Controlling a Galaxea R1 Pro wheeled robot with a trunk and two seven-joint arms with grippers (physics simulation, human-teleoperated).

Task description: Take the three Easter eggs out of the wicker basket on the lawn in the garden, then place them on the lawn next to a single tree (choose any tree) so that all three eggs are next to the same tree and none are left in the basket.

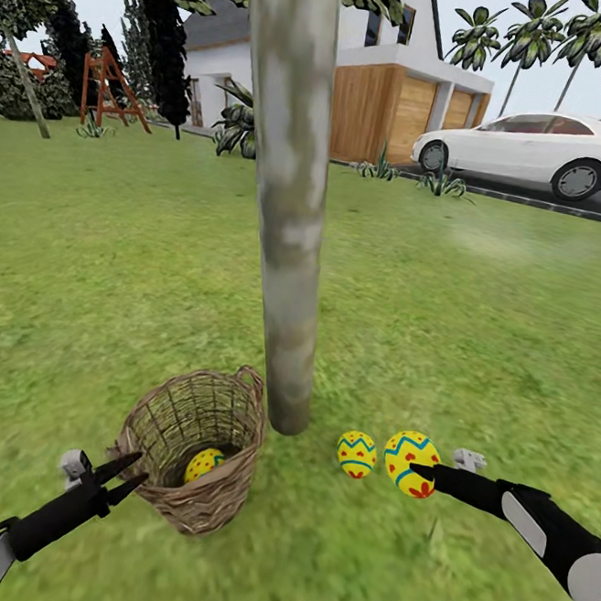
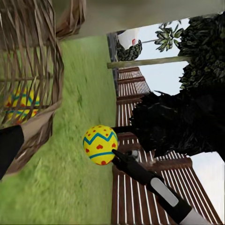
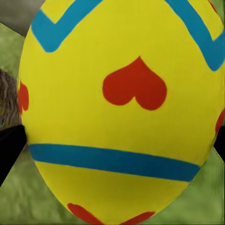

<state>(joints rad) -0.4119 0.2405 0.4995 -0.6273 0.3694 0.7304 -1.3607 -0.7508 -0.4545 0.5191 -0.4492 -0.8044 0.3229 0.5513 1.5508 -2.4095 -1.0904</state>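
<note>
Yellow with blue zigzag bands and red marks, 3 Easter eggs show in the head view. 1 egg (image 1: 204,464) lies inside the wicker basket (image 1: 191,446), which sits tilted on the lawn (image 1: 110,273) just beside the foot of the pale grey tree trunk (image 1: 287,198). A second egg (image 1: 356,454) rests on the grass on the other side of the trunk, near its base. The third egg (image 1: 410,463) is just beside the second one, gripped at the tip of the right pincer (image 1: 424,471), whose black arm reaches in from the right. The left pincer (image 1: 132,471) hovers at the basket's outer wall with its 2 fingers spread apart and nothing between them. Behind stand a house with wooden garage doors (image 1: 392,112) and a white car (image 1: 536,149).

In the left wrist view, the basket's (image 2: 42,93) open weave is close by, and the egg inside (image 2: 21,104) shows through the strands. A black finger (image 2: 9,145) of the left pincer lies alongside the basket wall; whether it touches I cannot tell. Further off, the right pincer (image 2: 114,154) holds its egg (image 2: 100,144) above the grass, with a slatted brown fence (image 2: 140,187) and dark foliage (image 2: 187,117) beyond.

In the right wrist view, the held egg (image 3: 122,112) is very close, with a red heart-shaped mark between 2 blue bands. The black fingers (image 3: 9,145) of the right pincer are closed against both of its sides, with grass behind.
</note>
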